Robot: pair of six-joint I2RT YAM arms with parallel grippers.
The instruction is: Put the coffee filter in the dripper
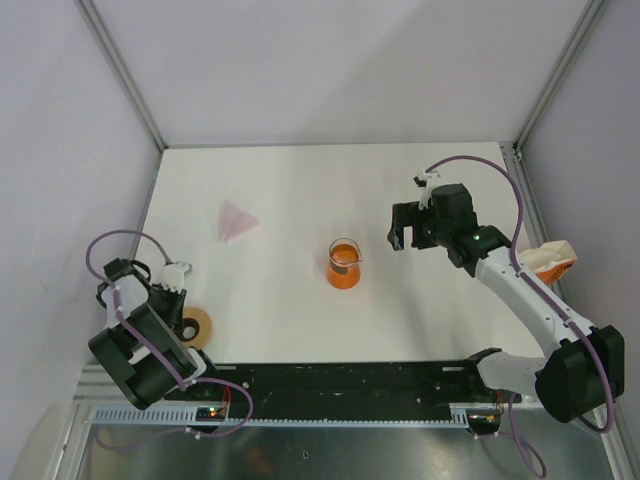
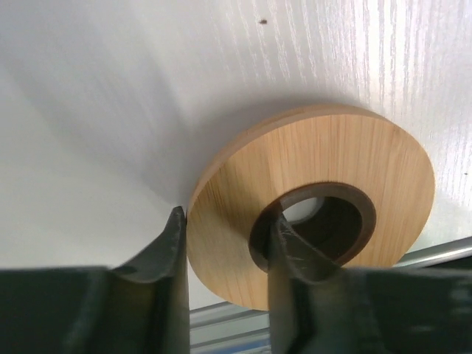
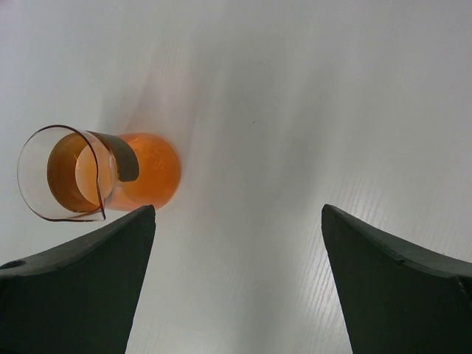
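The coffee filter (image 1: 237, 220), a flat pale-pink paper wedge, lies on the white table (image 1: 300, 180) left of centre. The dripper (image 1: 343, 265), a translucent orange cup, stands upright near the middle; the right wrist view shows it (image 3: 96, 173) at the left, beyond the left finger. My right gripper (image 1: 400, 228) (image 3: 237, 210) hovers just right of the dripper, open and empty. My left gripper (image 1: 183, 322) (image 2: 227, 217) is at the table's near left edge, shut on a wooden ring (image 2: 317, 192), one finger outside it and one in its hole.
The wooden ring (image 1: 195, 327) lies right at the table's near edge, beside the black rail (image 1: 340, 385). A white-and-orange packet (image 1: 548, 260) sits at the right edge behind the right arm. Grey walls close in the table on three sides.
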